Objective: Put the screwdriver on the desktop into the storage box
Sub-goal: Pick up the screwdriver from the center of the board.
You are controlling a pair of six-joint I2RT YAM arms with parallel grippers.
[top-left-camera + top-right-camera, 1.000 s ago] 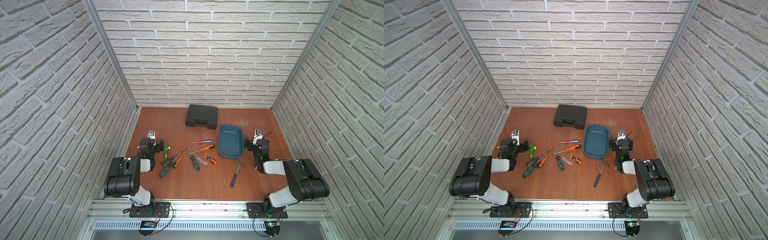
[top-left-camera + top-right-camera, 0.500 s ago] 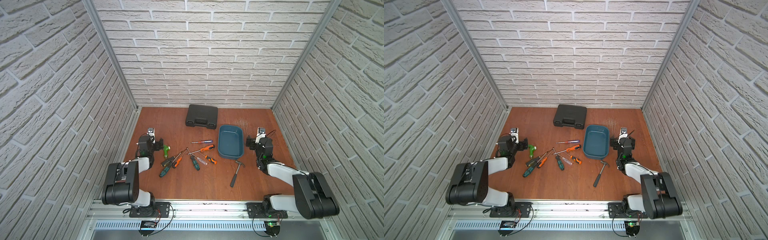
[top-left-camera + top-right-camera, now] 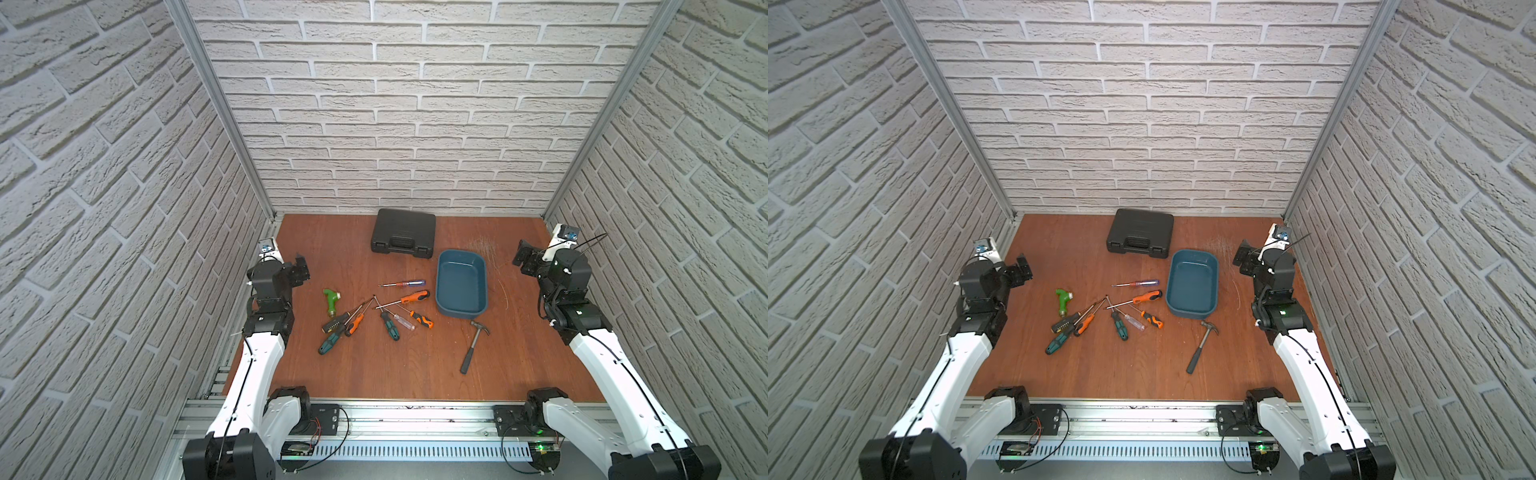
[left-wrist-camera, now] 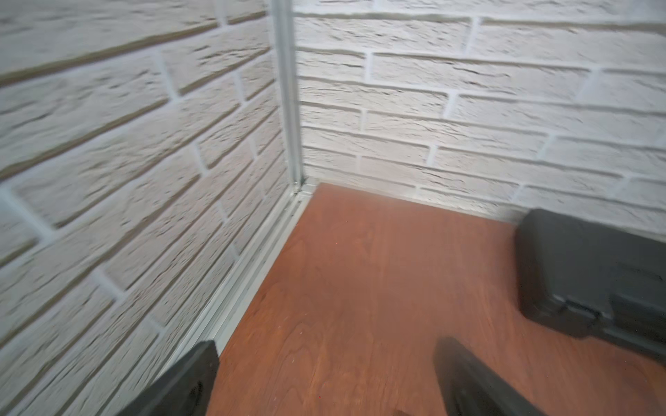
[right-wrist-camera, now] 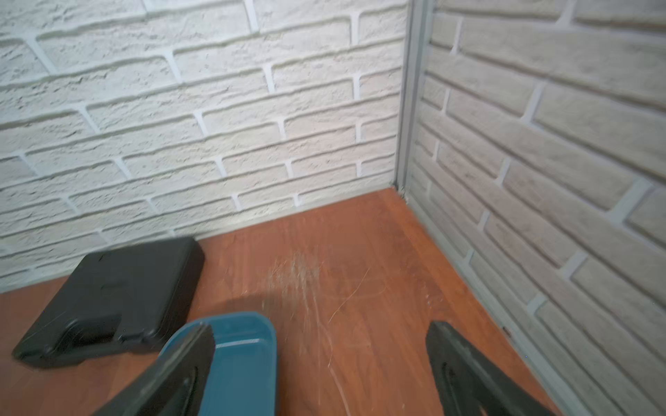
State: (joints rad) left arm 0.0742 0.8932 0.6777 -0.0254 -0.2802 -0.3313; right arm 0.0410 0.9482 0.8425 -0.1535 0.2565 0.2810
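Nearest on the desktop (image 3: 395,374) lies a hammer (image 3: 473,347). Past it, mid-board, the screwdrivers (image 3: 413,297) sprawl in a loose heap, some crossing, all on the wood outside the box (image 3: 461,282), which stands just to their right, with a green tool (image 3: 331,300) just to their left. Farther back, the left gripper (image 3: 300,270) hangs over the board's left edge and the right gripper (image 3: 524,257) over its right edge near the box, each with jaws spread wide around nothing, as both wrist views show, and a closed black case (image 3: 403,235) sits by the far wall.
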